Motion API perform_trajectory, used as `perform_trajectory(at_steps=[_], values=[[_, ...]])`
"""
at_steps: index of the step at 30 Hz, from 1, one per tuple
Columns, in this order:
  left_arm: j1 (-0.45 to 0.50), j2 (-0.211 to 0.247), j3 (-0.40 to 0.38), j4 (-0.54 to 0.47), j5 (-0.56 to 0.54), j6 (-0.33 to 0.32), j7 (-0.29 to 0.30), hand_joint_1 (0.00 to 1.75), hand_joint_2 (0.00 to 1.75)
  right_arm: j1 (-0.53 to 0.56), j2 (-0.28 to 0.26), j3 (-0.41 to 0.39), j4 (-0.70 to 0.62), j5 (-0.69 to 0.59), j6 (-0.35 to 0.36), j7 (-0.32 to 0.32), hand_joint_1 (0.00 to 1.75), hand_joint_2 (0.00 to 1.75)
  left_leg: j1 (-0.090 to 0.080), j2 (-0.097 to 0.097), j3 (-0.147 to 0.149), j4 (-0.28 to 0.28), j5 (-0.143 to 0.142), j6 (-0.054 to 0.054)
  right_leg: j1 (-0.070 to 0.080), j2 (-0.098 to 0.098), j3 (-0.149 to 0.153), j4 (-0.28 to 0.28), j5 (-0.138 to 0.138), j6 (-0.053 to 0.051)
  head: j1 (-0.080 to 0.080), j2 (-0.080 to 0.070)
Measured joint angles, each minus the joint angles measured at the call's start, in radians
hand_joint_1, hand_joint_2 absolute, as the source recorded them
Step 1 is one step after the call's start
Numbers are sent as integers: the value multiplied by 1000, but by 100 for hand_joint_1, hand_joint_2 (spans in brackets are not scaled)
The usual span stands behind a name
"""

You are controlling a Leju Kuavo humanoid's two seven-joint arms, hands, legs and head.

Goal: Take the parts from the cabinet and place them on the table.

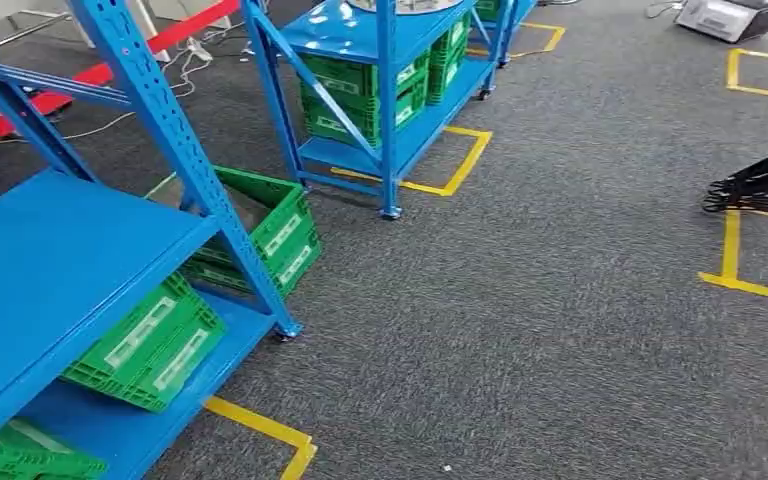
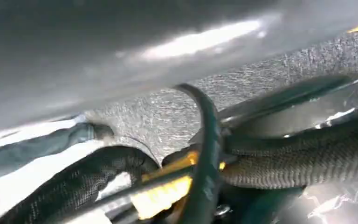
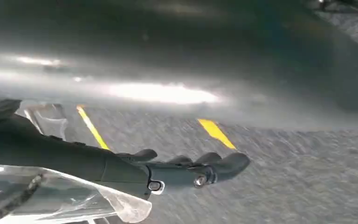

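A blue steel rack (image 1: 50, 260) stands at the left in the head view, its upper shelf bare. A green crate (image 1: 150, 345) sits tilted on its lower shelf and another green crate (image 1: 275, 235) stands behind the rack post. A second blue rack (image 1: 390, 60) further back holds several green crates (image 1: 365, 90). In the right wrist view my right hand (image 3: 186, 170) hangs over grey carpet with its dark fingers stretched out and nothing between them. A clear plastic sheet (image 3: 65, 193) lies close beside the palm; I cannot tell whether it touches the hand. No loose part is visible.
Grey carpet marked with yellow tape (image 1: 260, 425) spreads to the right of the racks. A black wire object (image 1: 760, 180) lies at the right edge and a grey device (image 1: 725, 15) at the far back right. Another green crate (image 1: 20, 460) sits at the bottom left.
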Motion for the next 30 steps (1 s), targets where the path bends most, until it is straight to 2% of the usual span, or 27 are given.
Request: perform_trajectory(at_steps=[2, 3, 4, 5, 6, 7, 8, 9, 10, 11, 12, 13, 14, 16, 18, 19, 20, 21, 22, 23, 24, 25, 26, 27, 28, 29, 30], values=[[6, 2, -6, 0, -2, 9, 0, 0, 0, -1, 0, 0, 0, 1, 0, 3, 0, 0, 7, -24, -6, -2, 7, -13, 5, -20, -3, 3, 0, -6, -1, 0], [7, 4, -8, 1, 0, 9, 0, 0, 0, 0, 0, 0, 0, 0, 0, 4, 0, 0, 7, -32, -9, 1, 2, -17, 0, -36, 2, -4, 2, -13, -1, 0], [8, 7, -11, 1, 0, 8, 0, 0, 0, 0, 0, 0, 0, 2, 0, 4, 0, 0, 1, 46, -16, 23, -14, -22, 2, -54, 7, -8, 1, -22, -2, 0], [5, 10, -13, 1, 1, 7, 0, 0, 0, 0, 0, 0, 0, 3, -2, 4, 0, 0, 0, 91, -41, 75, -42, -24, 5, -69, 9, -9, -1, -32, -12, 0], [1, 13, -15, 1, 3, 7, 0, 0, 0, 2, 1, 0, 0, 3, -2, 4, 0, 0, 0, 111, -79, 151, -79, -27, 9, -87, 11, -9, -4, -37, -10, 0], [0, 15, -18, 1, 4, 6, 0, 0, 0, 4, 1, 0, 0, 3, -2, 4, 0, 0, 0, 119, -122, 238, -115, -27, 13, -108, 12, -9, -7, -42, -11, 0], [0, 17, -20, 1, 6, 6, 0, 0, 0, 5, 0, 0, 0, 3, -2, 4, 0, 0, 0, 120, -155, 302, -133, -27, 15, -125, 12, -9, -10, -45, -11, 0], [2, 19, -21, 2, 6, 6, 0, 0, 0, 5, 0, 0, 0, 3, -2, 4, 0, 0, 0, 121, -166, 323, -128, -26, 17, -140, 11, -9, -13, -46, -11, 0], [5, 20, -21, 2, 6, 5, 0, 0, 0, 4, 0, 0, 0, 3, -2, 5, 0, 0, 0, 122, -153, 297, -99, -23, 19, -155, 11, -9, -18, -46, -11, 0], [7, 22, -21, 2, 6, 5, 0, 0, 0, 2, 1, 0, 0, 3, -2, 5, 0, 0, -1, 126, -117, 224, -53, -18, 21, -169, 18, -9, -23, -46, -11, 0], [7, 23, -22, 2, 6, 5, 0, 0, 0, 2, 2, 0, 0, 3, -2, 5, 0, 0, -5, 141, -70, 133, -10, -10, 22, -181, 26, -10, -27, -45, -11, 0], [7, 24, -22, 2, 6, 5, 0, 0, 0, 1, 2, 0, 0, 3, -2, 5, 0, 0, -12, 179, -22, 44, 20, 1, 23, -193, 35, -10, -32, -44, -11, 0], [3, 26, -23, 2, 6, 5, 0, 0, 0, 2, 4, 0, 0, 3, -2, 5, 0, 0, -24, 216, -11, 22, -3, 9, 28, -205, 39, -9, -37, -38, -10, 0], [4, 26, -26, 2, 6, 5, 0, 0, 0, -3, 4, 0, 0, 3, -2, 5, 0, 0, -26, 192, -17, 21, 3, 14, 26, -224, 41, -11, -38, -33, -10, 0], [11, 28, -25, 2, 6, 5, 0, 0, 0, -12, 5, 0, 0, 4, -2, 5, 0, 0, -26, 169, -18, 6, 10, 25, 28, -243, 65, -20, -37, -22, -11, 0], [12, 27, -26, 2, 6, 5, 0, 0, 0, -12, 5, 0, -1, 5, -2, 4, 0, 0, -15, 159, -5, -8, 20, 28, 23, -215, 59, -14, -51, -18, -10, 0], [10, 28, -28, 2, 6, 5, 0, 0, 0, -11, 5, 0, -1, 5, -2, 4, 0, 0, -12, 147, -4, -14, 23, 33, 25, -157, 42, 21, -74, -16, -5, 0], [6, 28, -28, 2, 8, 4, 0, 0, 0, -10, 5, 0, -1, 6, -2, 4, 0, 0, -10, 134, -8, -14, 24, 33, 22, -118, 2, 99, -110, -13, -2, 0], [3, 29, -29, 2, 9, 9, 0, 0, 0, -9, 5, 0, -1, 8, -2, 4, 0, 0, -10, 122, -8, -14, 24, 34, 21, -104, -40, 178, -138, -12, -2, 0], [-1, 28, -30, 4, 6, 33, 0, 0, 0, -5, 5, 0, -1, 13, -1, 5, 0, 0, -10, 109, -8, -14, 23, 35, 21, -98, -82, 250, -158, -10, -2, 0], [-24, 25, -27, 40, -6, 86, -19, 0, 0, -1, 5, 0, -1, 17, 0, 5, 0, 0, -10, 92, -7, -13, 22, 36, 20, -97, -111, 284, -153, -8, -2, 0], [-57, 24, -21, 101, -15, 136, -41, 0, 0, 1, 5, 0, -1, 18, 2, 5, 0, 0, -10, 75, -6, -13, 22, 35, 20, -96, -115, 268, -123, -7, -3, 0], [-87, 24, -16, 156, -21, 176, -61, 0, 0, 1, 3, 0, -1, 21, 3, 5, 0, 0, -8, 57, -4, -11, 21, 34, 20, -94, -97, 210, -72, -6, -2, 0], [-109, 24, -13, 197, -23, 191, -79, 0, 0, 0, 0, 0, -1, 23, 4, 5, 0, 0, -6, 42, -1, -9, 19, 29, 18, -85, -62, 121, -16, -4, -2, 0], [-125, 21, -11, 224, -24, 200, -86, 0, 0, -2, 0, 0, -1, 25, 6, 4, 0, 0, -4, 29, 0, -4, 14, 23, 12, -58, -28, 33, 26, -1, 0, 0], [-138, 21, -7, 253, -24, 206, -91, 0, 0, -4, 0, 0, 0, 28, 11, 4, 0, 0, -5, 21, -7, -2, 13, 15, 5, 16, -19, 22, 0, 0, 2, 0], [-149, 21, -5, 277, -24, 209, -93, 0, 0, -3, 0, 1, 1, 32, 12, 4, 0, 0, -8, 9, -16, 14, 9, 8, 1, 32, -10, -2, 1, -5, 2, 0]])
